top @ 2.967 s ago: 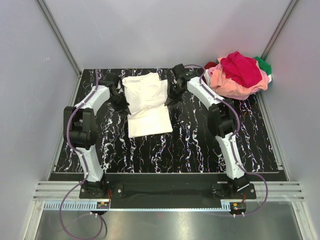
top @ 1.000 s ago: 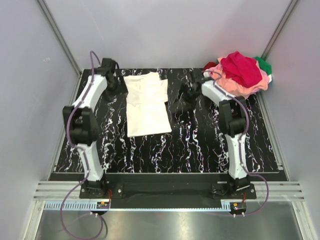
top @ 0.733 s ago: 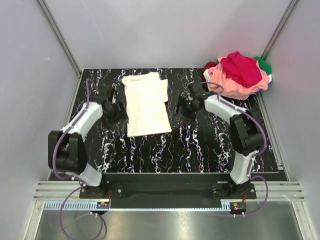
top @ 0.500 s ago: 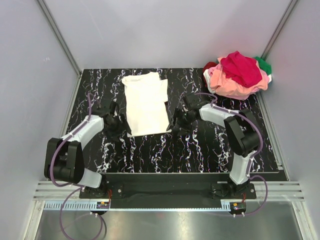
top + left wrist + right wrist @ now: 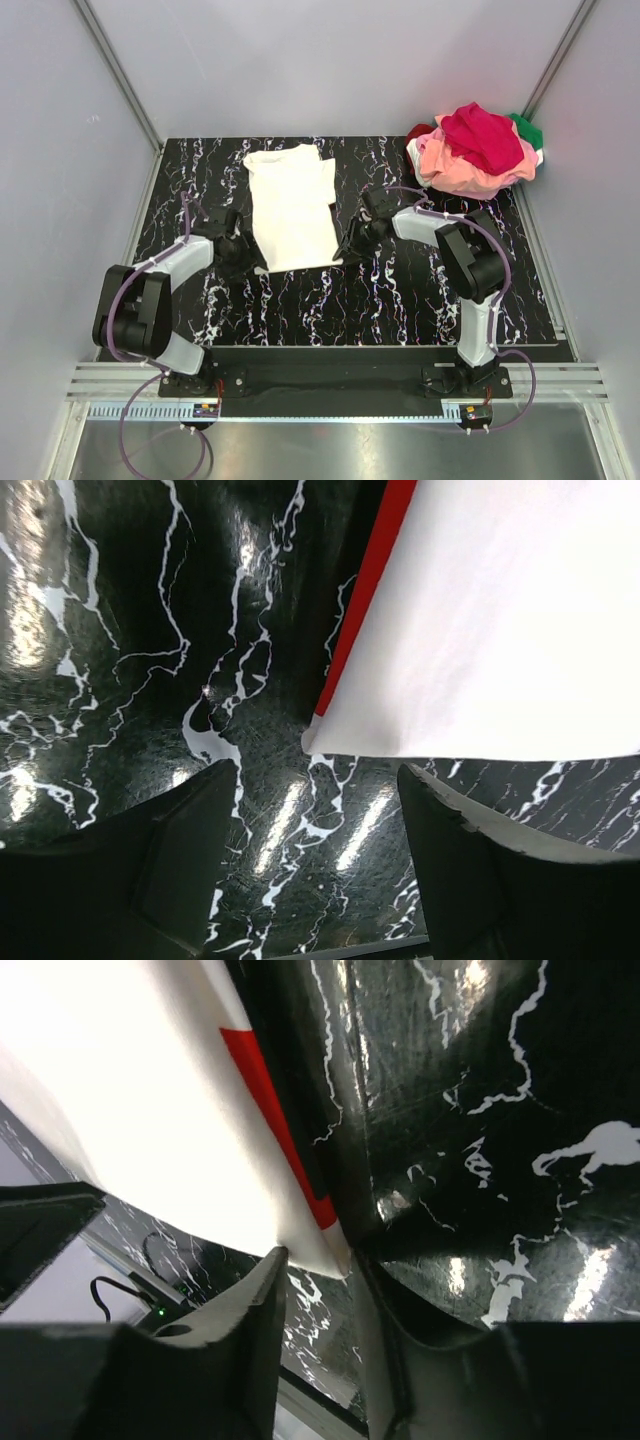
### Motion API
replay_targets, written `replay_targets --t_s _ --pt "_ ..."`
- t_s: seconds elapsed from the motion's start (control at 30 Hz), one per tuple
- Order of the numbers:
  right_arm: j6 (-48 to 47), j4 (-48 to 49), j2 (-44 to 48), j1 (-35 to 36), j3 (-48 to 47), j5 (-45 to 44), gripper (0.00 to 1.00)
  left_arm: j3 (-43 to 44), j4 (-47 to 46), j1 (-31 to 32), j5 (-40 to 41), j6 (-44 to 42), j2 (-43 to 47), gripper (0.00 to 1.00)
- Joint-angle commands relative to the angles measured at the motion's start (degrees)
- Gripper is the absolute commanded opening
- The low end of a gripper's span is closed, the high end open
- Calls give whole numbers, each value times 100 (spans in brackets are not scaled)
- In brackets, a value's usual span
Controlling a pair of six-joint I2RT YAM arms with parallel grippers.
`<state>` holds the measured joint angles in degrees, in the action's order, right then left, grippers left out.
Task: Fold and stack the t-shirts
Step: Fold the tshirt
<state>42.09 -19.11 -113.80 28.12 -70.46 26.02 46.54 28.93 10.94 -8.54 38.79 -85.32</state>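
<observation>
now white tee (image 5: pixel 293 205) flat at bench (image 5: pixel 400 300) 11 o'clock; left gripper (image 5: pixel 315 780) wide open astride its 7 o'clock corner; right gripper (image 5: pixel 320 1260) half open, 5 o'clock corner in its gap, unpinched; likely to fold hem toward 12

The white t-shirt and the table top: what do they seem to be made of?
White t-shirt: soft matte cloth, probably cotton knit; it lies limp with folded edges. Table top: hard, glossy black surface with white marble-like veins, perhaps stone or laminate; it reflects light.
</observation>
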Motion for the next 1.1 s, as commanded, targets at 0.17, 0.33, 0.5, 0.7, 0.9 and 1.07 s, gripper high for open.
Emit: replay_targets --t_s 0.17,0.33,0.5,0.7,0.9,1.07 --pt "-34 197 -266 36 -100 -115 28 -155 -757 277 -113 235 -371 58" --pt "-51 206 -283 27 -170 -159 21 -23 -977 321 167 261 -521 41" --pt "-113 189 -275 27 -267 -167 7 188 -959 312 378 147 -573 15" --pt "-200 -4 110 27 -83 -202 0 320 -609 356 379 41 -259 0" --pt "-139 -399 1217 88 769 -457 0 -390 -55 690 344 296 1014 0" --pt "9 -655 2062 343 1699 -528 0 -945 516 1138 230 770 1974 0"
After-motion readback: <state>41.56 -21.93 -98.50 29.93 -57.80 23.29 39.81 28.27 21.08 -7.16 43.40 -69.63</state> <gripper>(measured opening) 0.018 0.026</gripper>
